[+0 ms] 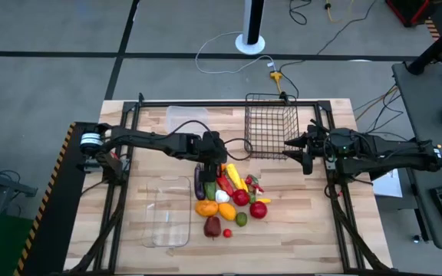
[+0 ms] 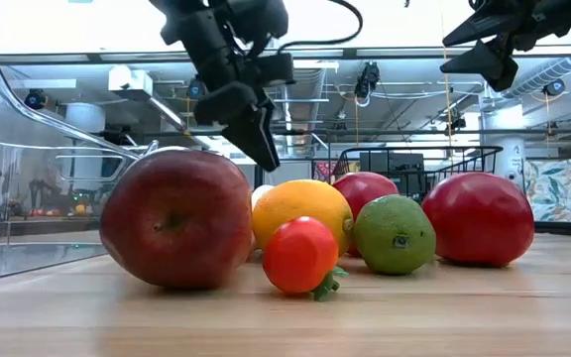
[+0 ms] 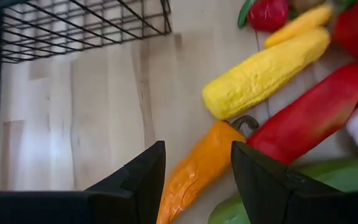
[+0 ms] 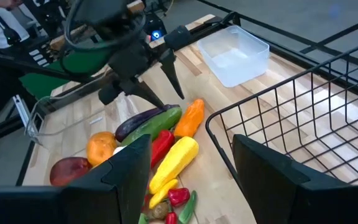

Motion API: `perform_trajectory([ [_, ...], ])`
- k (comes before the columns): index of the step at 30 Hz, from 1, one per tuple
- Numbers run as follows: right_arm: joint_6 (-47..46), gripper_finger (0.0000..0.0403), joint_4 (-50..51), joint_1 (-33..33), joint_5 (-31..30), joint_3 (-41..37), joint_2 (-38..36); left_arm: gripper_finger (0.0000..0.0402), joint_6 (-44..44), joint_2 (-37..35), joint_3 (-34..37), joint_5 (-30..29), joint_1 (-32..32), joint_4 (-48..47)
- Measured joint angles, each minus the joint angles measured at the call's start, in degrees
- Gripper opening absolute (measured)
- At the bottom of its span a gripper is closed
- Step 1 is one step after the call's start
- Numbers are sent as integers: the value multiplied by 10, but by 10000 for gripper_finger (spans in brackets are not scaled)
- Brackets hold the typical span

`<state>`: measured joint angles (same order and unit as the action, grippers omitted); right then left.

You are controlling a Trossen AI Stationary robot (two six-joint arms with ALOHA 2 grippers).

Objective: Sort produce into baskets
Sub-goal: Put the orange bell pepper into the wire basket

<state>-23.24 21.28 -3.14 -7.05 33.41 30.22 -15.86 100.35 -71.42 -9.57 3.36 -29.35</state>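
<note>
Colourful produce (image 1: 229, 198) lies heaped at frame centre; black wire basket (image 1: 270, 126) above, clear tub (image 1: 183, 117) upper left, clear tray (image 1: 167, 212) lower left.

From my left wrist, the orange pepper (image 3: 194, 174) runs off the frame's edge between my fingers (image 3: 143, 180), and the cucumber (image 3: 272, 186) hides partly behind one. At table level, the big red apple (image 2: 176, 218) and lemon (image 2: 300, 210) conceal the pile behind.

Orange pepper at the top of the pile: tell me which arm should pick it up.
Left. The left hand hovers open right over the orange pepper, fingers either side of it. The right hand is open too, but sits off by the wire basket, away from the pile.
</note>
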Motion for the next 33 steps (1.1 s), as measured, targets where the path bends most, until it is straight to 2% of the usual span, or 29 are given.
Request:
perform_trajectory([
  [6, 0, 217, 11, 1, 0, 0, 0, 166, -25, 46, -45, 1, 3, -73],
  [17, -1, 217, 20, 1, 0, -1, 0, 166, -51, 99, -104, 1, 5, -135],
  [33, 0, 217, 23, 1, 0, -1, 0, 208, -80, 128, -111, -5, 10, -156],
])
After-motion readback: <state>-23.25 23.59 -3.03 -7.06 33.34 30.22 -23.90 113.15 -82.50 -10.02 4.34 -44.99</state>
